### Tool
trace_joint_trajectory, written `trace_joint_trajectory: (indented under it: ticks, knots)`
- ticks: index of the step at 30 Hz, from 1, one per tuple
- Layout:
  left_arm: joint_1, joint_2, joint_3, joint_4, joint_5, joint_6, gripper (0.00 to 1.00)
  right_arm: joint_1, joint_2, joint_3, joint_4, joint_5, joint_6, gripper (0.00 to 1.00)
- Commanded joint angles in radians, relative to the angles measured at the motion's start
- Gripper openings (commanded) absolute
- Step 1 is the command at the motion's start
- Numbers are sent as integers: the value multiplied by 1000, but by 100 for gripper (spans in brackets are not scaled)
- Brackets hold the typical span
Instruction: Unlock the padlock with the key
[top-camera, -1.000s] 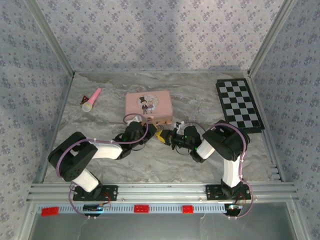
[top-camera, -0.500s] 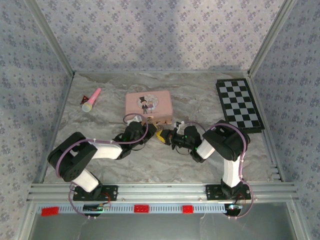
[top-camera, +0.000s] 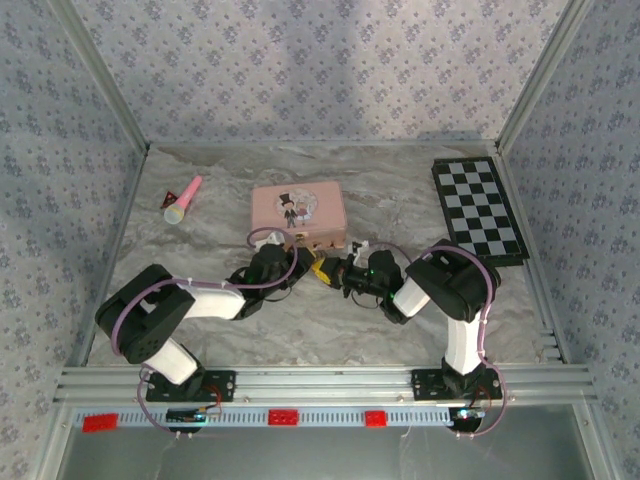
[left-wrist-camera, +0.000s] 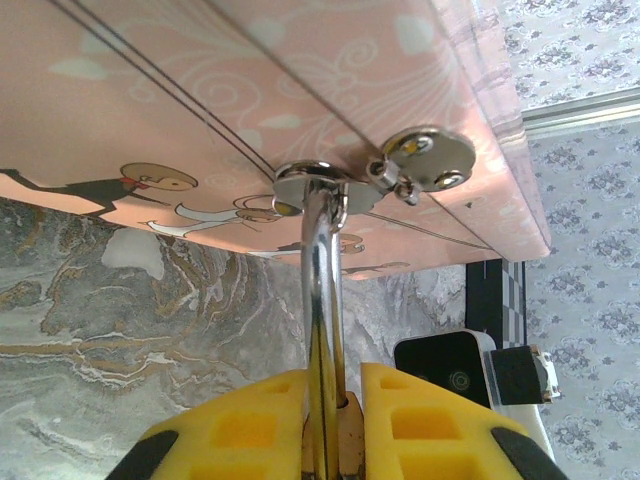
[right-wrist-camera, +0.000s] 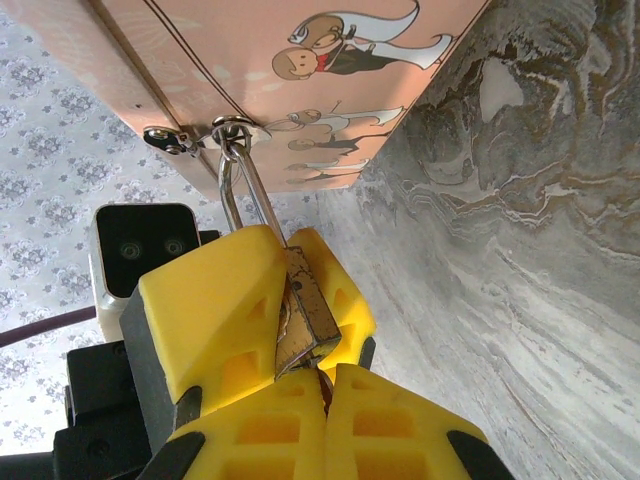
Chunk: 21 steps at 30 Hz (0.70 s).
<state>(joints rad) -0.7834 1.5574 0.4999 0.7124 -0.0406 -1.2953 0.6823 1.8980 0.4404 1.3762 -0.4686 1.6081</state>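
Hanging by its silver shackle (left-wrist-camera: 320, 290) from the pink tin's (top-camera: 297, 212) hasp (left-wrist-camera: 310, 185), the padlock (right-wrist-camera: 305, 320) sits clamped in the left gripper's (left-wrist-camera: 333, 400) yellow fingers (left-wrist-camera: 250, 425). The right gripper's (right-wrist-camera: 325, 395) fingers (right-wrist-camera: 250, 430) press together just beneath it; what they pinch cannot be told.

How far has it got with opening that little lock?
Done: left gripper clamps the padlock body. In hand: right gripper is closed right under its base, presumably pinching the key, hidden there. Left: the shackle hangs through the pink tin hasp ring, apparently shut, so unlocking remains.
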Motion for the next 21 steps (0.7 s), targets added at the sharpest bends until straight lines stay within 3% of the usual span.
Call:
trace_joint_trajectory:
  ticks: [1, 21]
  knots:
    - [-34, -53, 15, 124, 42, 19, 0, -21, -25, 30, 17, 39, -7, 0]
    - [-87, -29, 45, 118, 29, 19, 0, -51, -16, 61, 16, 38, -38, 0]
